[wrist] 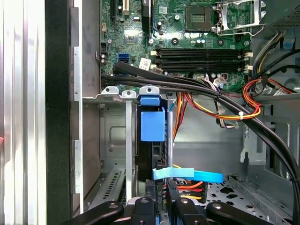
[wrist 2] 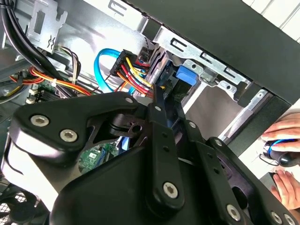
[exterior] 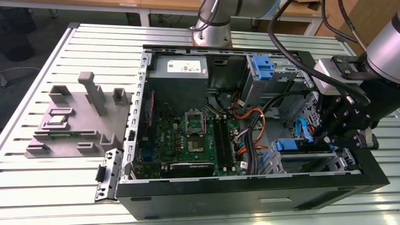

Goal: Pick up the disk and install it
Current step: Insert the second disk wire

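The disk (exterior: pixel 303 145) sits on edge in the drive bay at the corner of the open computer case (exterior: pixel 250 194) on the exterior view's right, its blue rail facing up. In the first wrist view the disk (wrist: pixel 151 159) is a dark slab with a blue tab on its far end. That tab is on the disk (wrist 2: pixel 187 75) in the second wrist view too. My gripper (exterior: pixel 326 137) hangs right over the bay. Its fingers (wrist: pixel 165 187) are at the disk's near end, among the power plugs. My gripper (wrist 2: pixel 155 96) is part open, with nothing seen between its tips.
Orange, red and black cable bundles (wrist: pixel 225 105) and a blue flat cable (wrist: pixel 187 174) crowd the bay. The motherboard (exterior: pixel 187 136), a grey metal box (exterior: pixel 181 65) and a blue bracket (exterior: pixel 262 65) fill the case. A grey fixture (exterior: pixel 75 117) stands outside. A person's hand (wrist 2: pixel 281 140) rests beyond the case wall.
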Robot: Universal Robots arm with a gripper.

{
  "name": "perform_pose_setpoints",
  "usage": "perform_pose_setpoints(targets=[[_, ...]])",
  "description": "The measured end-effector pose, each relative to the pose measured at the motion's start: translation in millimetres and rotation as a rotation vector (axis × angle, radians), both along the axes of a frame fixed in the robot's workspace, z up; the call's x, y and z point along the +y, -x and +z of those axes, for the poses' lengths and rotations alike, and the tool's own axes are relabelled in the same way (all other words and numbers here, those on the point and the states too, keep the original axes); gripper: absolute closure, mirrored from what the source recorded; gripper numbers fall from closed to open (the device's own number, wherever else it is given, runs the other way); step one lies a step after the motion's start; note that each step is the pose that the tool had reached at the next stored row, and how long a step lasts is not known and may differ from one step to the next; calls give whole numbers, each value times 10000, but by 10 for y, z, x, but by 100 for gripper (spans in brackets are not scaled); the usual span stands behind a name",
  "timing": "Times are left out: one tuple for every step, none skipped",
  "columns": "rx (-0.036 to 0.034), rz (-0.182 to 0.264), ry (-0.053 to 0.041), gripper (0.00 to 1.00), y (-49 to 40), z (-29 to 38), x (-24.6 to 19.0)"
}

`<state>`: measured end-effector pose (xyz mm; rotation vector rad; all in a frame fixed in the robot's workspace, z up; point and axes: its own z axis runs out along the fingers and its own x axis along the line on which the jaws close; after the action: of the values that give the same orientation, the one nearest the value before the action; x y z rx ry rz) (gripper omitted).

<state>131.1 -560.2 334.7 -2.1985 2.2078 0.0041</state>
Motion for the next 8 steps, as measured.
perform_pose_setpoints(targets=[[0, 0, 1, 76, 0, 10, 1], [0, 0, 0, 76, 0, 16, 4], [0, 0, 0, 76, 0, 20, 7], [0, 0, 0, 76, 0, 22, 13], [0, 0, 1, 76, 0, 24, 20], [0, 0, 0, 76, 0, 25, 27], [0, -1, 0, 76, -3, 26, 40], [0, 1, 0, 76, -10, 26, 44]])
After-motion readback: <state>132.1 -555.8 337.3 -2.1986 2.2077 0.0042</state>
